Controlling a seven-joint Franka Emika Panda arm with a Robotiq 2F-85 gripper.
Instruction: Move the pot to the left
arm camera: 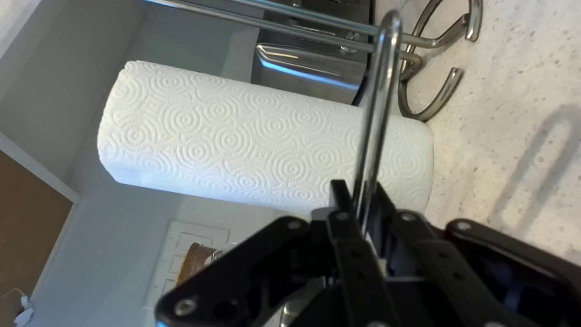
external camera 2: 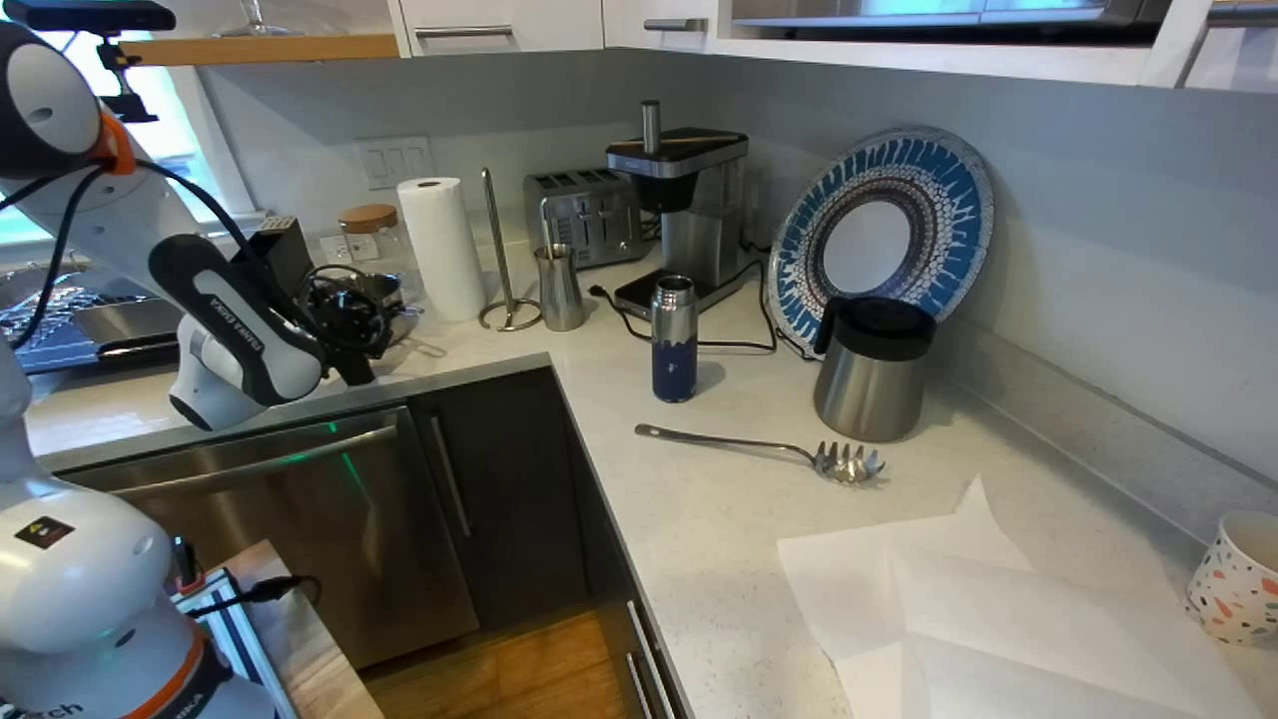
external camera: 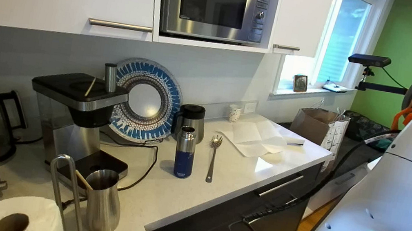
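Closest to the wrist camera, a black metal two-fingered gripper (arm camera: 363,193) fills the bottom of the view, its jaws narrow, pinching the small shiny stainless-steel pot (arm camera: 379,91) by its looped rod handle, which points out past the fingertips. The pot's body is almost wholly hidden behind the gripper, so I cannot tell whether its base touches the pale speckled counter (arm camera: 513,77). Just beyond the handle is a thick white paper-towel roll (arm camera: 254,141) embossed with rings, sideways in this tilted view but upright in an exterior view. Past the roll come a slender bent-steel holder (arm camera: 445,93) and a grey metal toaster (external camera 2: 594,225). In an exterior view the white-and-black robot arm (external camera 2: 235,320) reaches over the counter left of the roll, near a clear glass jar (external camera 2: 384,250) with a round cork lid. Further along stand a brushed-steel jug (external camera 2: 562,290) holding a wooden stick, a black-and-steel coffee maker (external camera 2: 694,230), a dark-blue and silver tumbler (external camera 2: 674,345) and a steel carafe (external camera 2: 867,384) with a black lid. Behind the carafe leans a large round blue-and-white patterned tray (external camera 2: 939,170). Nearer this camera lie a steel spaghetti server (external camera 2: 844,462) and white paper sheets (external camera 2: 958,599), with a white cup (external camera 2: 1236,579) dotted in colours at the edge.
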